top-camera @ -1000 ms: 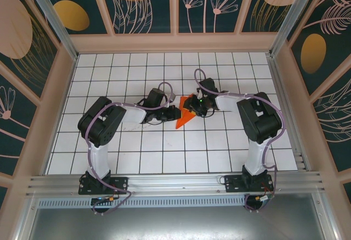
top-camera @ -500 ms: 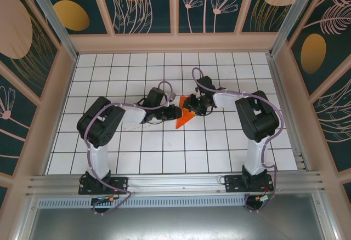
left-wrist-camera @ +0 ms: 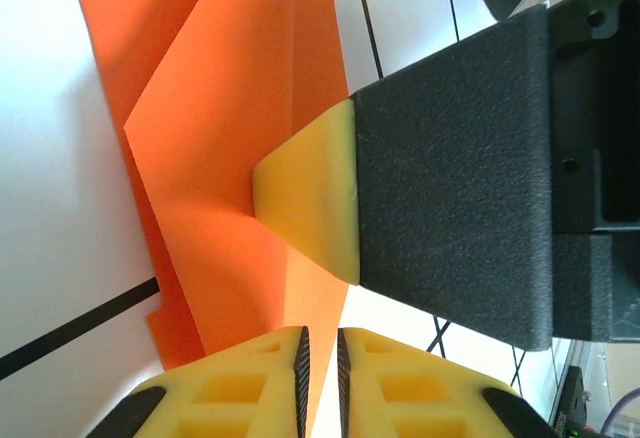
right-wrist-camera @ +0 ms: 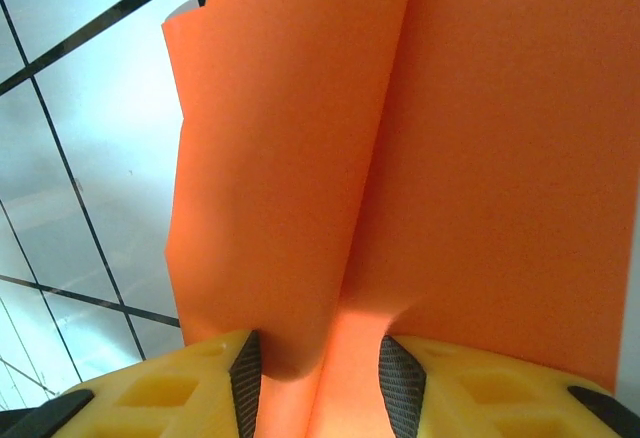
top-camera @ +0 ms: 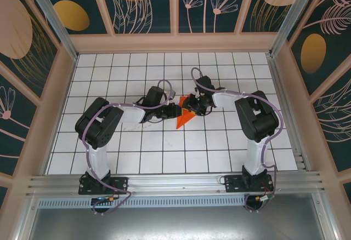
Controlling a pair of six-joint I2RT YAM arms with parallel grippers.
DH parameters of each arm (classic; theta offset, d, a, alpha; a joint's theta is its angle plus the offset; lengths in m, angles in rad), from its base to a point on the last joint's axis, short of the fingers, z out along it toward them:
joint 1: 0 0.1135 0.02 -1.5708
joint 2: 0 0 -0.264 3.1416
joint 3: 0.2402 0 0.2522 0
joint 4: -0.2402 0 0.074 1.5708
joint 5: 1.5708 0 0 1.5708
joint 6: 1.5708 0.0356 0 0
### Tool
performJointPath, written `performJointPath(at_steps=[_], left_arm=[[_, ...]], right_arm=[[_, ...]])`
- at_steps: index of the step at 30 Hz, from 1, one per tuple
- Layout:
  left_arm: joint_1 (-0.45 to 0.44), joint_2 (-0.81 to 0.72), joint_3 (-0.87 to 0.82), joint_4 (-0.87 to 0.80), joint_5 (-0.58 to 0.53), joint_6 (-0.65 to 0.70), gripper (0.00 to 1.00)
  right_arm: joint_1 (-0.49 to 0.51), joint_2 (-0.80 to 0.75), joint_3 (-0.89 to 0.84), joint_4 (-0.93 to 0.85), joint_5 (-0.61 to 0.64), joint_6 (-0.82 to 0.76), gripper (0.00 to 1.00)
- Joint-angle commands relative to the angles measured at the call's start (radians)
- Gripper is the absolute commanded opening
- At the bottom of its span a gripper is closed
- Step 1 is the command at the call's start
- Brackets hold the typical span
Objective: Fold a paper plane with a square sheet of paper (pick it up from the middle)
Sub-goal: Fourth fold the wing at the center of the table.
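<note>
The square sheet of paper point(top-camera: 184, 120) is folded into a bright orange-red pointed shape at the table's middle, its tip toward the near left. In the left wrist view the paper point(left-wrist-camera: 220, 138) shows lengthwise creases. My left gripper point(top-camera: 175, 112) meets it from the left. Its yellow jaws point(left-wrist-camera: 320, 378) stand almost together, with the paper's edge in the thin gap. My right gripper point(top-camera: 191, 106) holds the far end, and one of its fingers point(left-wrist-camera: 310, 203) lies on the paper. In the right wrist view a bulging fold of paper point(right-wrist-camera: 400, 138) sits between that gripper's point(right-wrist-camera: 320, 378) pads.
The white gridded floor point(top-camera: 164, 152) spreads around the paper on all sides. Patterned walls point(top-camera: 175, 41) close the back and both sides. An aluminium rail point(top-camera: 175, 182) with both arm bases runs along the near edge.
The right gripper has stayed about where it was, still on the paper. The left gripper has risen slightly. The paper's tip has stayed in place.
</note>
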Motion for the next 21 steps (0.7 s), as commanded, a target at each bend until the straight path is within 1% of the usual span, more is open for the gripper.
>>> performJointPath(at_steps=[1, 16, 21], left_arm=[[0.002, 0.031, 0.019, 0.013, 0.028, -0.005, 0.19], [0.002, 0.067, 0.024, 0.02, 0.047, -0.012, 0.18], [0.001, 0.072, 0.024, 0.031, 0.057, -0.019, 0.18]], right_arm=[[0.017, 0.155, -0.067, -0.096, 0.168, -0.026, 0.43], [0.026, 0.2, -0.048, -0.127, 0.187, -0.031, 0.41], [0.031, 0.213, -0.041, -0.136, 0.196, -0.036, 0.39]])
